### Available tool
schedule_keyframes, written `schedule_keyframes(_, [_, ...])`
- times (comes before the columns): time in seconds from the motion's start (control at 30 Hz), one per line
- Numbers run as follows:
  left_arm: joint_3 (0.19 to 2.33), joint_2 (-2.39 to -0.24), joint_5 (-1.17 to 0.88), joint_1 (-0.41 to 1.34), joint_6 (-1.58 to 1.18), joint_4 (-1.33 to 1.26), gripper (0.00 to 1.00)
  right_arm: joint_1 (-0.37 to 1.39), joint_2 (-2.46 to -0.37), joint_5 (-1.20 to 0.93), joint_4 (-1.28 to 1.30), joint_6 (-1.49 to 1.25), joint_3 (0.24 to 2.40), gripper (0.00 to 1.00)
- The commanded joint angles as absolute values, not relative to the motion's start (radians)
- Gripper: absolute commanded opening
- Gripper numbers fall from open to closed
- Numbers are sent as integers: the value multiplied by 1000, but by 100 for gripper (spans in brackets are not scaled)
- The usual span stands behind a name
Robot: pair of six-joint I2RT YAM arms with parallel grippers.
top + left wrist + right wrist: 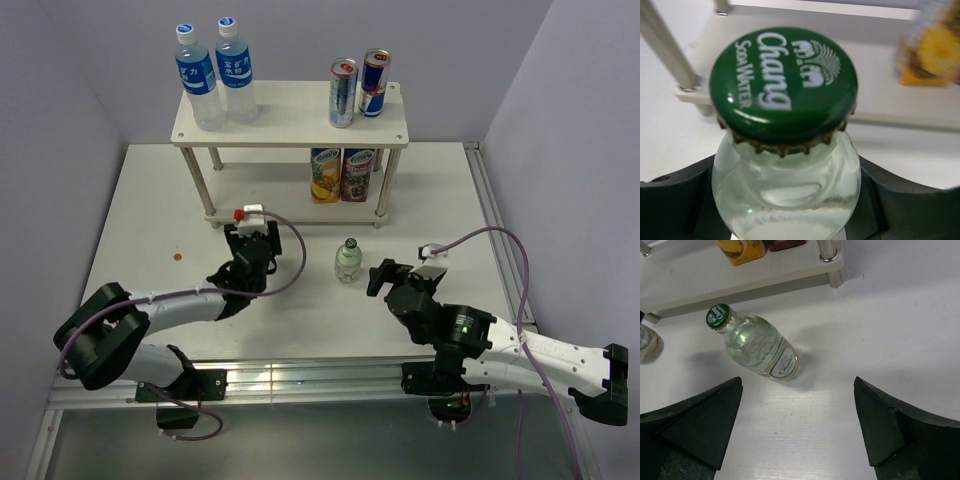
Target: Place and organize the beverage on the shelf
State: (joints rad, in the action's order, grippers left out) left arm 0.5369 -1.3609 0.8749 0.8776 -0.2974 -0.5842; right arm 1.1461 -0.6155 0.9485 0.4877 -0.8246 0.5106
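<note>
Pinching a green-capped soda bottle [785, 195], the left jaws sit near the shelf [290, 115]; the right jaws gape wide, empty, facing a second bottle [760, 350].

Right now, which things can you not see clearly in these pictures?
- Top view: the held bottle is hidden under the left gripper.
- Left wrist view: its label is cut off by the bottom edge; the yellow carton is blurred.
- Right wrist view: the left edge cuts that bottle off.
</note>
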Motion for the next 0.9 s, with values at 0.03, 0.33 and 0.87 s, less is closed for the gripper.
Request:
schedule_keyframes(0.03, [692,-1396,746,702,-221,-686,0,1152,-598,962,454,-822,494,99])
schedule_keyframes(0.33, [931,-1529,673,537,-190,-597,0,1150,-584,960,453,-822,489,99])
schedule_keyframes(0.87, [1054,-1697,572,384,-233,-614,0,1152,-612,956,451,-819,495,99])
